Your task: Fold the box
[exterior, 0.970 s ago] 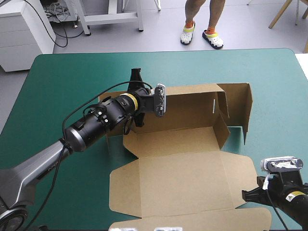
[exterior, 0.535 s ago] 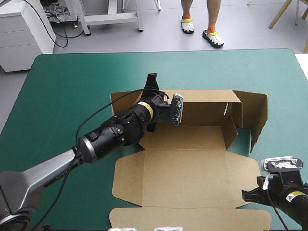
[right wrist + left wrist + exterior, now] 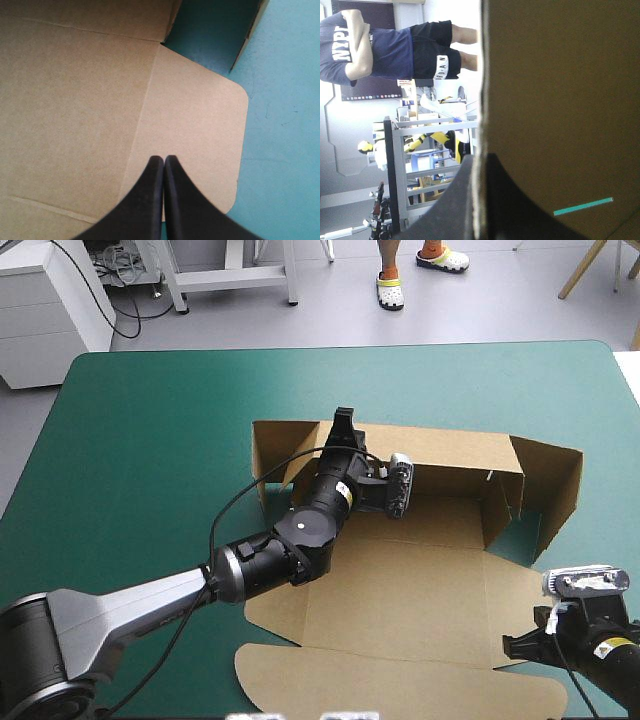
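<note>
Farther right than earlier: brown box (image 3: 400,590), rear wall (image 3: 450,455) pinched by left tool (image 3: 479,165); right tool (image 3: 164,159) pressed together

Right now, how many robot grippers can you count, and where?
2. The left gripper clamps the raised far wall of the box; the right gripper, shut, is over its near right corner flap. Neither is hidden.

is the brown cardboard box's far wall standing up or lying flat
Standing up: the brown cardboard box's far wall rises upright, the left gripper shut on its top edge; near panels lie flat.
</note>
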